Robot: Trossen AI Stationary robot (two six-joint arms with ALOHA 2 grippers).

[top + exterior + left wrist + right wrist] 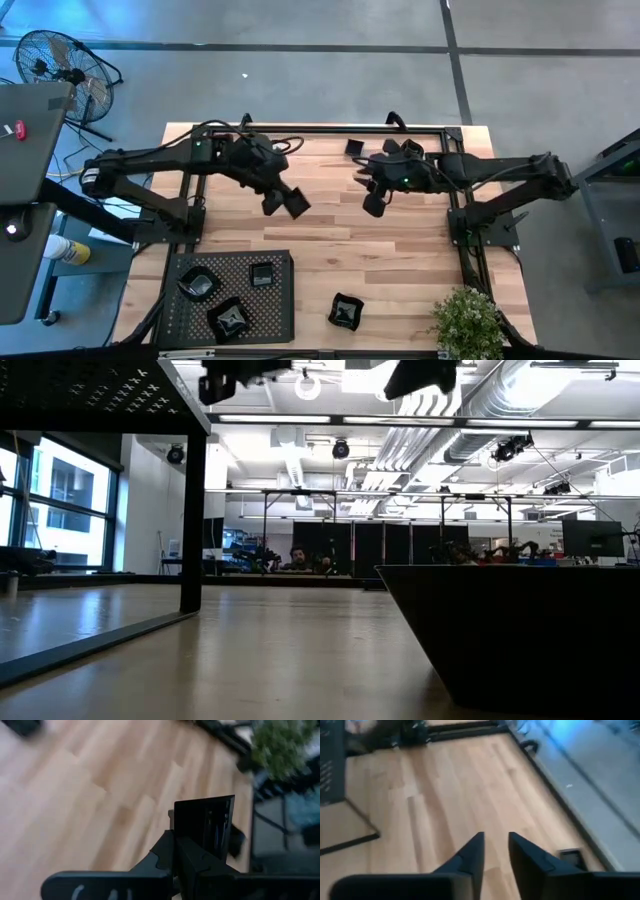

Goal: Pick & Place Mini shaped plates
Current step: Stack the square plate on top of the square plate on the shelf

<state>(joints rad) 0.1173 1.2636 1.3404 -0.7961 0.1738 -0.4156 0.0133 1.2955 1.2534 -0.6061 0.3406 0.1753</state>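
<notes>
My left gripper [286, 202] hangs over the middle of the table, shut on a small square black plate [298, 204], which also shows in the left wrist view [205, 827]. My right gripper [374, 206] hovers to its right, above bare wood, its fingers [496, 851] slightly open with nothing between them. Three more mini plates [198, 285] [262, 275] [230, 318] lie in the perforated tray. Another plate [345, 312] rests on the table near the near edge and looms large in the low view [520, 630]. One plate [354, 147] lies by the far edge. My left gripper pinches the square plate between its two fingers [172, 857] at one edge [192, 840]. The plate is lifted clear of the table and stands on edge beyond the fingertips, its glossy face [210, 822] turned sideways.
The black perforated tray [275, 305] stands on legs at the near left corner [100, 390]. A potted plant [465, 320] sits at the near right corner. Black frame rails [320, 131] border the far and side edges. Bare wood lies between the arms and the tray.
</notes>
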